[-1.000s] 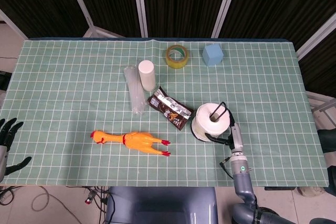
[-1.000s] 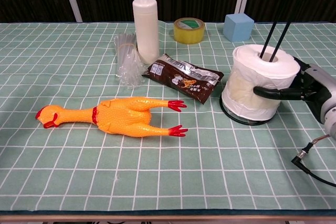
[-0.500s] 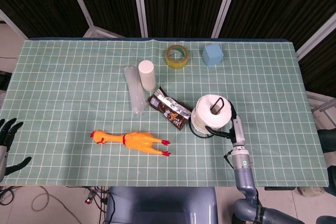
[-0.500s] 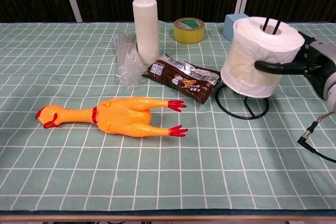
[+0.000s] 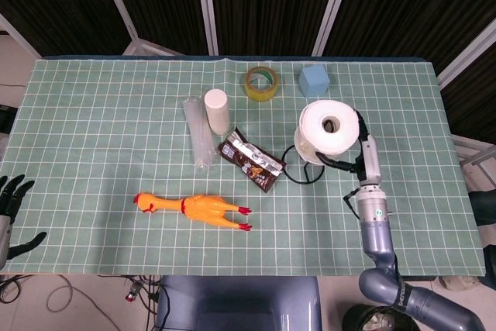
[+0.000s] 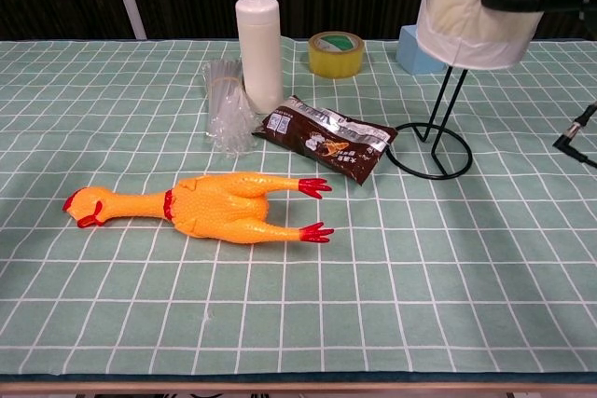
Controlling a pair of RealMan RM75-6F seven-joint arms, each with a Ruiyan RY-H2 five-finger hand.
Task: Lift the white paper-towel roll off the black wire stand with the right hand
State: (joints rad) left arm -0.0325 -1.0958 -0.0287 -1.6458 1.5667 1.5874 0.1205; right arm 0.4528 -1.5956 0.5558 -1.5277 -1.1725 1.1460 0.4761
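**Roll high on the stand, not yet free**

Head view: the right hand (image 5: 361,162) grips the white paper-towel roll (image 5: 328,131), held up above the black wire stand (image 5: 298,172). The left hand (image 5: 9,195) hangs off the bench (image 5: 93,114) edge, fingers spread, holding nothing.

Chest view: the roll sits at the top of the stand's upright; its top is cropped, so whether it has cleared the wire cannot be told. A final rise likely remains. No containers hold anything.
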